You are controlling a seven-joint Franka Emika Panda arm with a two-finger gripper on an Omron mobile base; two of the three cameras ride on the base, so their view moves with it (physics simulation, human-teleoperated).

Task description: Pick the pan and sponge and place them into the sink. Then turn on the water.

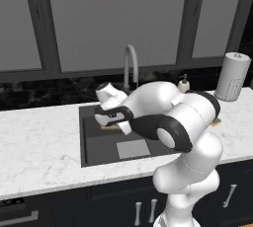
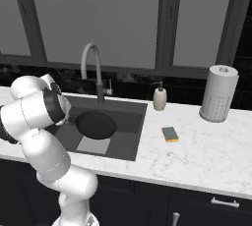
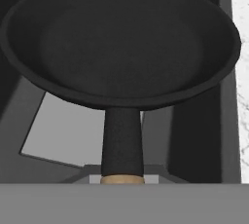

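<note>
Over sink: pan | sponge on counter | end effector grip unclear

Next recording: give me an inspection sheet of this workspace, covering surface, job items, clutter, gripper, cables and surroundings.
Surface: white marble counter.
Pan: over the sink, handle toward the hand; whether it rests on the floor cannot be told.
Sponge: on the counter right of the sink.
Faucet: no water running.
Clutter: soap dispenser, paper towel roll.
Gripper: at the pan's handle, fingers hidden; state cannot be told.
Cables: nothing seen.
Surroundings: windows behind, dark cabinets below.
</note>
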